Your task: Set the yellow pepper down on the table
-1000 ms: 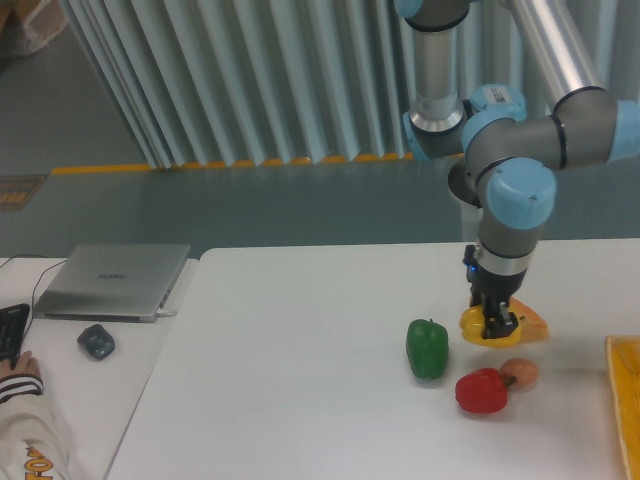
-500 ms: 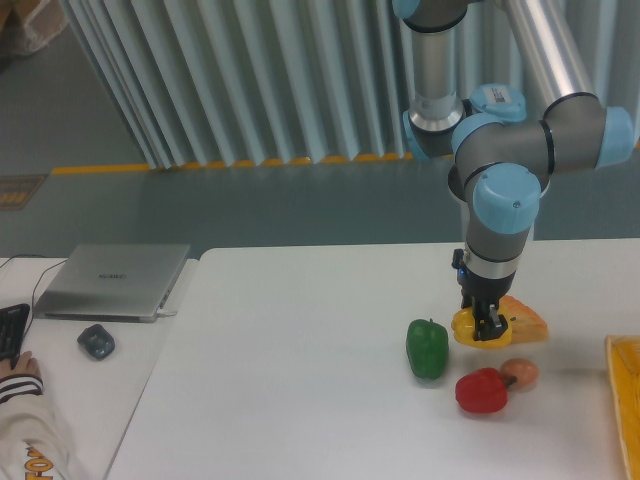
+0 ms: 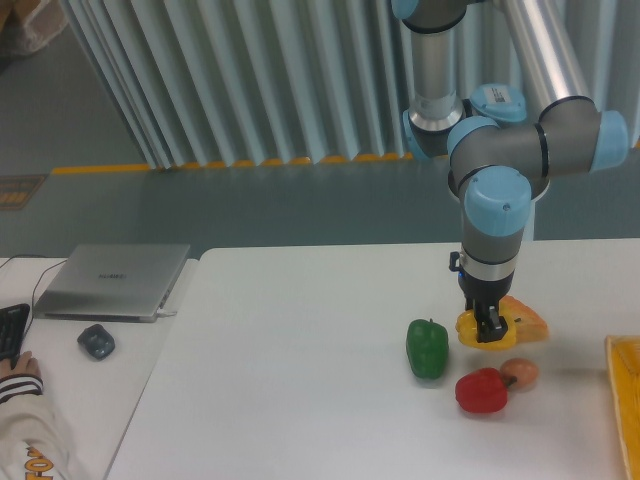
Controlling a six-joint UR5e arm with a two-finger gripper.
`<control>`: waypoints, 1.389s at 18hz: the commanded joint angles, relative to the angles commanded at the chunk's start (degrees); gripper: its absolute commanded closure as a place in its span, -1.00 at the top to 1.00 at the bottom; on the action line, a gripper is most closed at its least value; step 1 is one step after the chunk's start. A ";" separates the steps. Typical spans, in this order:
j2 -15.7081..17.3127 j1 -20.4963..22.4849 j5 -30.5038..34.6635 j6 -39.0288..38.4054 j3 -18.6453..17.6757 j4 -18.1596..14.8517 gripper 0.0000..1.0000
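Since the earlier frames the arm's wrist has swung slightly towards the left edge of the bench, while the claw (image 3: 488, 328) and its load have stayed nearly in place. Claw: dark, two-fingered, pointing straight down, closed upon the yellow pepper (image 3: 471, 327), which shows either side of the fingers. Yellow pepper: glossy, lobed, smooth-skinned; position right of centre on the bench (image 3: 290, 370), towards the right edge, at or above the surface; contact with the surface cannot be told. Handling, by judgement: light, hollow, fairly stiff, slick skin apt to slip; best held across the broad body between lobes, with moderate pressure to avoid denting. Orange-yellow item (image 3: 526, 322): just beside the yellow pepper on its right-edge side, partly hidden, kind unclear. Green pepper (image 3: 427, 347): upright, blocky, shiny, near the claw on the left-edge side. Red pepper (image 3: 481, 391): squat, glossy, nearer the front edge. Pale brown rounded item (image 3: 520, 372): touching or nearly touching the red pepper. Yellow tray (image 3: 627, 400): at the right edge, partly cut off. Bench: white, matte, flat.
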 joint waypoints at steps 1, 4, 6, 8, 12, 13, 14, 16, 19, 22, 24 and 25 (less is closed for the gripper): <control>-0.09 -0.09 -0.09 0.00 0.09 0.44 0.72; -0.35 -0.09 -0.09 -0.09 0.09 0.97 1.00; -0.35 -0.09 -0.26 -0.09 0.09 1.15 1.00; -0.44 -0.09 -0.17 -0.09 0.09 1.67 1.00; 0.35 0.08 1.83 0.70 2.27 2.99 1.00; 0.44 0.17 2.72 0.96 3.50 3.34 1.00; 0.35 0.17 3.68 1.14 4.04 4.21 1.00; 0.26 0.09 5.70 2.10 4.31 8.94 1.00; -0.44 0.09 8.25 2.37 4.13 14.33 1.00; -0.53 0.26 10.63 2.46 4.39 14.77 1.00; -0.70 0.35 10.64 2.55 4.39 16.61 1.00; -0.70 0.44 10.64 2.55 4.39 16.88 1.00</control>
